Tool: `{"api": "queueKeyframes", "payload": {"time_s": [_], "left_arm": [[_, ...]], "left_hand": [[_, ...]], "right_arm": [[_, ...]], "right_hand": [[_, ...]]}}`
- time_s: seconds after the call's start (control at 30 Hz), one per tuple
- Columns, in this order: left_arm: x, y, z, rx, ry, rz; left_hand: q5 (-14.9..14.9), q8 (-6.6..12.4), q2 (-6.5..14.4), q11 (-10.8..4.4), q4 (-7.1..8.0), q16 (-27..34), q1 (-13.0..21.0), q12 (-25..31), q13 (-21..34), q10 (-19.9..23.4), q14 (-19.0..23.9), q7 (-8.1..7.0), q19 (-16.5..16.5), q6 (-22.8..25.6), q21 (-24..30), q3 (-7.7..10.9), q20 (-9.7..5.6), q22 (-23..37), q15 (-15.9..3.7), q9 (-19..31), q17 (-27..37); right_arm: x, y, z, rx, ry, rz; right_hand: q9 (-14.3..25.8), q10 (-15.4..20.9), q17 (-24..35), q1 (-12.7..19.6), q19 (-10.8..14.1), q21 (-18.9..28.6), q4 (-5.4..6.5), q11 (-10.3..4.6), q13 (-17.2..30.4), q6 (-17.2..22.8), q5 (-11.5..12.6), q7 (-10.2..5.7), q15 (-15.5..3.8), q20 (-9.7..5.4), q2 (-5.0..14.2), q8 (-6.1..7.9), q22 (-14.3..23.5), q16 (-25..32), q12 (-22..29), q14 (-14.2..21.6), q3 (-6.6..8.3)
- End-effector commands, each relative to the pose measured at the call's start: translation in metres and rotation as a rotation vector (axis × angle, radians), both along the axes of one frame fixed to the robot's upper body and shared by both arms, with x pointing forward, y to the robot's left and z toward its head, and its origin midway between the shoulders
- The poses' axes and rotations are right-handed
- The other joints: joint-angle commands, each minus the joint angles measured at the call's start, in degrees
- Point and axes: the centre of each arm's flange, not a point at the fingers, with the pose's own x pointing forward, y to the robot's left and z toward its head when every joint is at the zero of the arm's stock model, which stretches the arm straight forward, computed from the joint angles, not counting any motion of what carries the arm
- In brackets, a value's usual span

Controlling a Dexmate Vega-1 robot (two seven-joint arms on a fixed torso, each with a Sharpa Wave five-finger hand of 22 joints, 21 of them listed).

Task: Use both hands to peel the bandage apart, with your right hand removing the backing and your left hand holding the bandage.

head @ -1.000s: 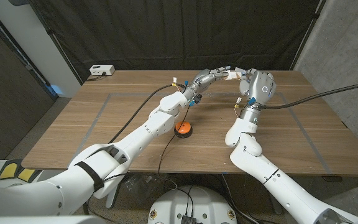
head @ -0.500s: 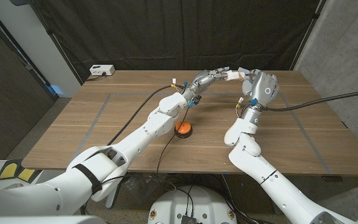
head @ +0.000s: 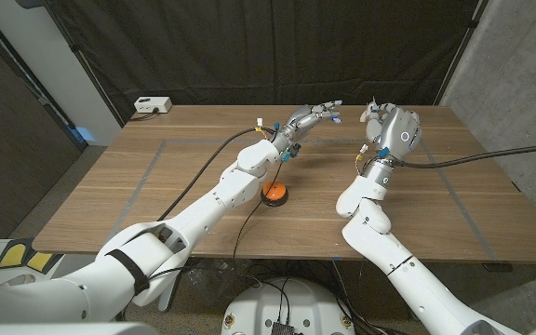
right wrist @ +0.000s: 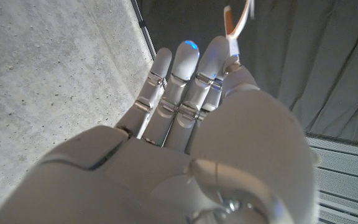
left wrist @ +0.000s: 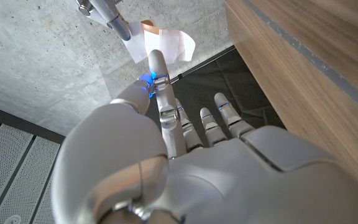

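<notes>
wooden table [head: 184, 177] is sitting under both arms, and the two hands are hovering above its far side. the left hand [head: 311, 117] is reaching toward 3 o'clock with its fingers stretched and apart. the right hand [head: 391, 128] is hanging just beside it, a clear gap showing between them in the head view. the right hand is pinching the bandage [right wrist: 230, 20], a tan and white strip standing up along its fingertips. so the bandage is lying at 3 o'clock from the left hand, and the right hand is the nearer one. the left wrist view is giving what the head view is not: the bandage [left wrist: 166, 43] is hanging open from a right fingertip [left wrist: 101, 9], just past the left hand's fingertip [left wrist: 156, 62]. that left hand is looking empty, though touch or no touch is not clear. my read: the left hand is needing to close on the loose flap.
</notes>
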Motion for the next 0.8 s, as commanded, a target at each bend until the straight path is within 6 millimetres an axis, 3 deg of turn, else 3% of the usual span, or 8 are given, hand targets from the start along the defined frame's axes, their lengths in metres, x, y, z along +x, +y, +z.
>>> {"api": "queueKeyframes", "payload": {"time_s": [0.03,0.1,0.17,0.23,0.27,0.37,0.47,0.8], "left_arm": [[-0.009,-0.003,0.002,-0.016,-0.042,0.059],[-0.007,-0.001,0.0,-0.034,-0.042,0.113],[-0.004,0.0,-0.002,-0.023,-0.052,0.154],[-0.001,0.001,-0.004,-0.01,-0.056,0.173],[-0.001,0.0,-0.004,0.008,-0.063,0.18],[0.001,-0.002,-0.005,0.021,-0.062,0.191],[0.001,-0.003,-0.004,0.02,-0.068,0.208],[0.003,-0.015,0.004,0.076,-0.062,0.196]], "left_hand": [[0.06,0.48,-0.27,-0.18,0.61,0.19,0.1,0.4,0.39,0.4,1.01,-1.56,0.29,-0.29,0.5,0.11,-0.63,0.11,-4.44,0.76,0.23],[0.0,0.49,-0.33,0.53,0.88,0.23,-0.18,0.23,0.47,-0.26,1.19,-1.93,-0.05,-0.57,0.45,0.04,-0.42,0.12,-4.17,0.96,0.34],[-0.46,-1.48,-2.25,1.31,1.9,-0.03,-2.7,-0.08,0.76,-2.03,0.57,-3.63,-1.16,-5.38,0.27,-1.54,0.22,0.19,-3.01,0.51,0.73],[-0.36,-6.23,-5.76,3.84,3.46,-0.46,-7.63,-1.33,1.53,-8.66,-2.54,-5.03,-4.57,-20.29,-0.64,-5.44,1.61,0.39,-0.4,0.64,1.63],[0.06,-10.24,-7.09,6.66,3.99,-0.78,-9.72,-2.44,1.9,-14.98,-5.48,-5.54,-6.4,-31.81,-1.01,-7.47,2.38,0.68,1.3,0.32,1.89],[0.54,-13.75,-8.67,8.42,4.59,-0.69,-12.17,-2.16,2.32,-19.85,-8.67,-6.14,-8.32,-43.65,-1.34,-10.04,3.17,0.88,3.18,0.63,2.05],[0.79,-14.74,-9.25,8.72,4.44,-0.63,-12.38,-1.92,2.43,-20.87,-9.22,-8.83,-8.66,-47.27,-1.38,-10.68,3.44,0.89,3.83,0.75,2.01],[1.05,-12.28,-9.5,8.82,3.57,-0.31,-11.1,-0.98,2.42,-20.17,-8.82,-7.74,-7.84,-42.11,-1.02,-10.87,3.79,0.81,4.24,0.61,1.8]], "right_arm": [[-0.004,-0.005,-0.001,-0.003,-0.028,0.015],[-0.005,-0.006,-0.001,0.002,-0.037,0.02],[-0.008,-0.009,-0.002,0.012,-0.052,0.042],[-0.01,-0.011,-0.002,0.018,-0.061,0.058],[-0.011,-0.012,-0.002,0.025,-0.066,0.076],[-0.013,-0.016,-0.001,0.042,-0.077,0.115],[-0.014,-0.019,0.0,0.054,-0.084,0.163],[-0.021,-0.023,0.0,0.065,-0.111,0.308]], "right_hand": [[0.32,0.37,0.36,0.6,-0.29,0.79,-0.06,-0.05,0.46,0.95,-0.14,-0.1,-2.06,-1.63,-0.06,0.49,0.25,-0.2,0.27,0.44,0.14],[0.33,0.52,0.61,0.61,-0.38,1.06,-0.03,-0.16,0.29,0.97,-0.16,-0.09,-2.05,-1.65,-0.12,0.46,0.25,-0.14,0.16,0.57,0.14],[0.45,0.47,0.68,0.64,-0.53,1.47,0.03,-0.12,0.29,0.94,-0.16,-0.11,-2.07,-1.72,-0.12,0.45,0.25,-0.31,0.05,0.57,0.18],[0.52,0.47,0.57,0.66,-0.62,1.75,0.06,-0.14,0.37,0.95,-0.17,-0.17,-2.08,-1.71,-0.13,0.45,0.24,-0.54,0.03,0.49,0.19],[0.5,0.42,0.7,0.66,-0.65,1.82,0.06,-0.13,0.46,0.97,-0.18,-0.15,-2.08,-1.73,-0.15,0.44,0.24,-0.44,0.04,0.63,0.2],[0.46,0.52,0.91,0.68,-0.79,2.24,0.09,-0.17,0.75,1.04,-0.2,-0.15,-2.07,-1.75,-0.21,0.38,0.23,-0.47,0.15,0.75,0.21],[0.48,0.71,0.99,0.71,-0.91,2.57,0.1,-0.34,0.68,1.15,-0.21,-0.09,-2.07,-1.75,-0.24,0.38,0.22,-0.59,0.1,0.75,0.23],[0.55,0.85,1.47,0.8,-1.19,3.45,0.09,-0.29,0.97,1.27,-0.22,0.04,-2.04,-1.82,-0.42,0.31,0.18,-0.69,0.13,0.86,0.28]]}}
